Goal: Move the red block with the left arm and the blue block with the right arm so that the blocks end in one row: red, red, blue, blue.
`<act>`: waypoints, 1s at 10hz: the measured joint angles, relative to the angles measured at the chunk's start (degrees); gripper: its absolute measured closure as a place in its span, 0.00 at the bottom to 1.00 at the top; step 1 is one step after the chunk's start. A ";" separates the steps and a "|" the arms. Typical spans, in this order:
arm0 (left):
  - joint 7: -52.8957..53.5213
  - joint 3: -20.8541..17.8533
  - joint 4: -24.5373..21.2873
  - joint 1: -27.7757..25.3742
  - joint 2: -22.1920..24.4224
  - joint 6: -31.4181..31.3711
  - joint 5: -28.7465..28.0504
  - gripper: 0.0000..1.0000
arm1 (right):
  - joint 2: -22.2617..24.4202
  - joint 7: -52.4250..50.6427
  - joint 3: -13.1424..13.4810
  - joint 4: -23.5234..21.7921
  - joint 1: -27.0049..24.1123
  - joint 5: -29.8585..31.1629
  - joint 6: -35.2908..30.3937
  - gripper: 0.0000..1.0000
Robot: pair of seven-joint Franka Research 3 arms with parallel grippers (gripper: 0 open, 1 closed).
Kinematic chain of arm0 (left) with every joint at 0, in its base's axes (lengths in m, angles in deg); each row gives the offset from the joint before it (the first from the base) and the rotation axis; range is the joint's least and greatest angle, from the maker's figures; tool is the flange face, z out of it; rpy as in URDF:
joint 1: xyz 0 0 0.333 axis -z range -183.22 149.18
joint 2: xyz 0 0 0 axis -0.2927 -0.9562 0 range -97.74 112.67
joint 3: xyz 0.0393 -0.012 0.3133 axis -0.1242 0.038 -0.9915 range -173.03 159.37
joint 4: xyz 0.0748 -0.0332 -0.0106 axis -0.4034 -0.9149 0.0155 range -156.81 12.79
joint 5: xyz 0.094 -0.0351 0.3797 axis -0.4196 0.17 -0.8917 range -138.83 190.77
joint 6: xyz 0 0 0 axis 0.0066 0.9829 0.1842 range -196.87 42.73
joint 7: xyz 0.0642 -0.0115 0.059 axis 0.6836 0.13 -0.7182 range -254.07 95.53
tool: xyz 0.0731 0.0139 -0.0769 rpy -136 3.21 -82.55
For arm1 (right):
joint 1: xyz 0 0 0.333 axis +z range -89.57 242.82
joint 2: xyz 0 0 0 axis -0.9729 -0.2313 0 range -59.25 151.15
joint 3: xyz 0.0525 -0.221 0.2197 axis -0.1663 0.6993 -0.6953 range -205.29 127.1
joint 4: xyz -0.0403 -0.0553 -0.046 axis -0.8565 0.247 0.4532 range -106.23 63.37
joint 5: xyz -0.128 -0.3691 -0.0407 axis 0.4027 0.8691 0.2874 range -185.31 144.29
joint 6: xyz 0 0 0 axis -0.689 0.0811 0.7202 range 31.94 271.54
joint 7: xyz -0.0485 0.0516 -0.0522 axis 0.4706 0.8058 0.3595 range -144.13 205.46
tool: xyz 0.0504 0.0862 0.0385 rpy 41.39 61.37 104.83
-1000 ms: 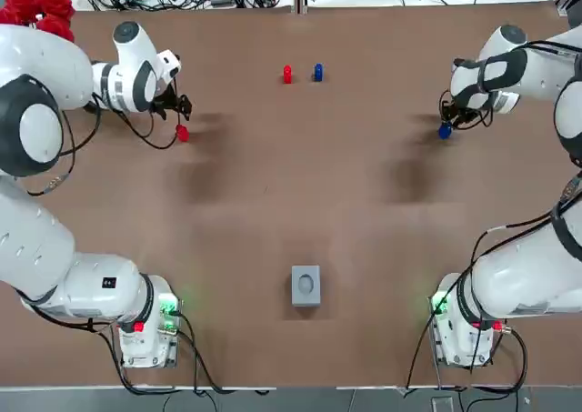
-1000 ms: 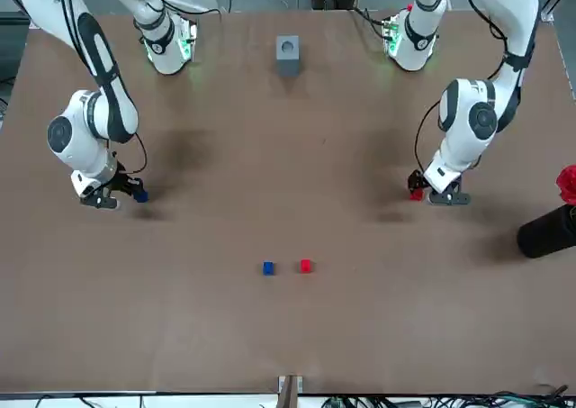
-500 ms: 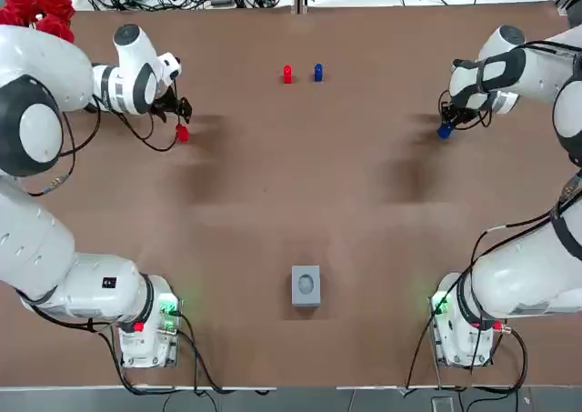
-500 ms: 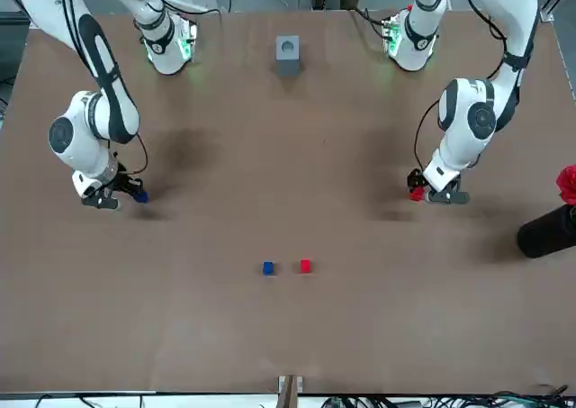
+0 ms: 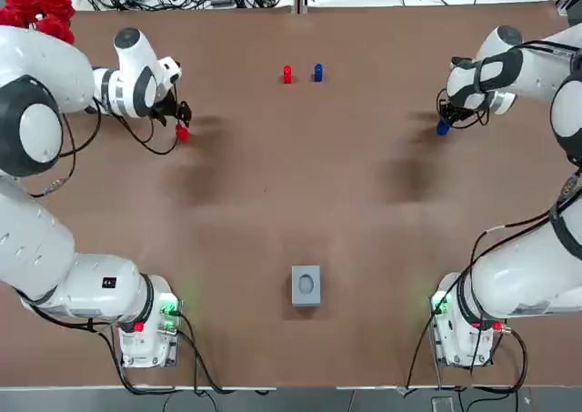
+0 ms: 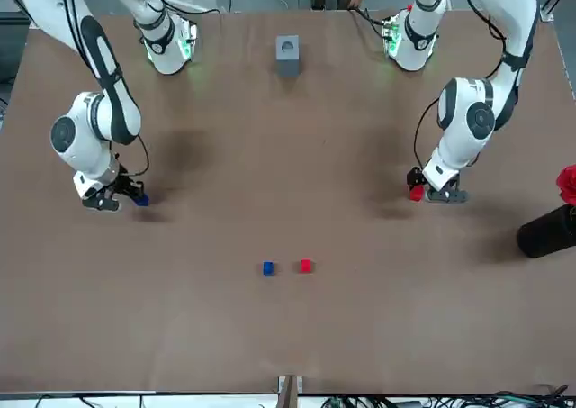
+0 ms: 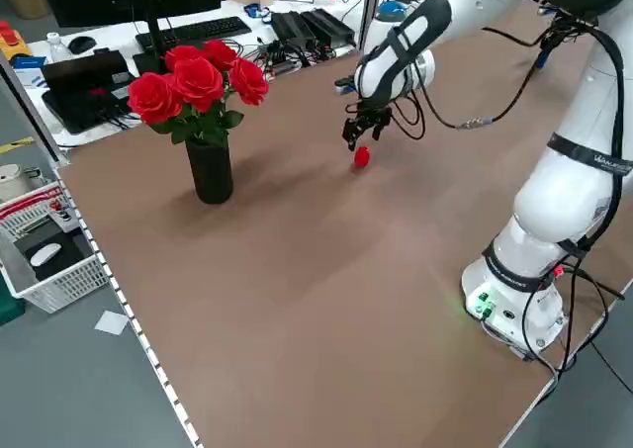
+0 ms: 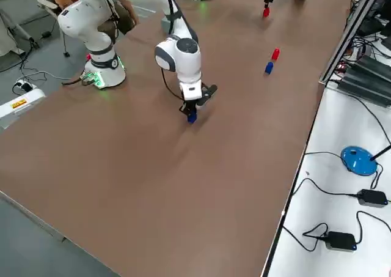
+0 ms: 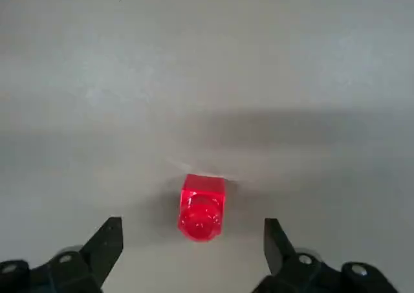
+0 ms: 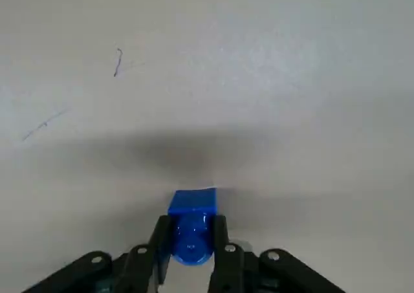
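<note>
the right gripper (image 10: 191,224) has its fingers clamped on the blue block (image 5: 442,127), and over the last second the pair has slid a little leftward and farther out on the right side of the table (image 5: 291,194); that reads as the start of the carry, though whether the block is off the surface i cannot tell; the left gripper (image 5: 180,114) has only edged closer to the red block (image 9: 202,206), which lies where it did, far out on the left; its fingers stand wide apart with the block between them, touching neither; so the right arm is ahead, and the left must close before it can move anything; the middle red block (image 5: 287,74) and middle blue block (image 5: 317,71) sit just beside each other at the far edge, well apart from both grippers; the row probably needs red set to their left and blue to their right.
</note>
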State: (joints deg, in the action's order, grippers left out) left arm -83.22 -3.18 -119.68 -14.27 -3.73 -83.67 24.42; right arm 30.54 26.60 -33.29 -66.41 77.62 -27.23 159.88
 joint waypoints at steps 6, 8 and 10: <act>0.02 0.02 -0.17 0.02 -1.29 -1.71 0.00 0.41 | -3.15 1.94 -2.79 4.66 1.38 -3.60 0.72 0.70; 0.02 0.05 -0.01 0.15 -2.19 -2.24 0.00 0.48 | -4.42 5.16 -3.84 6.55 2.42 -3.60 0.91 0.70; 0.02 0.05 0.09 0.16 -2.53 -2.27 0.00 0.60 | -6.04 8.42 -4.93 9.06 3.57 -3.60 0.90 0.70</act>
State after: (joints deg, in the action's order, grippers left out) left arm -83.20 -3.14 -119.59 -14.11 -6.25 -85.94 24.42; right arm 24.50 35.01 -38.22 -57.35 81.19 -30.83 160.77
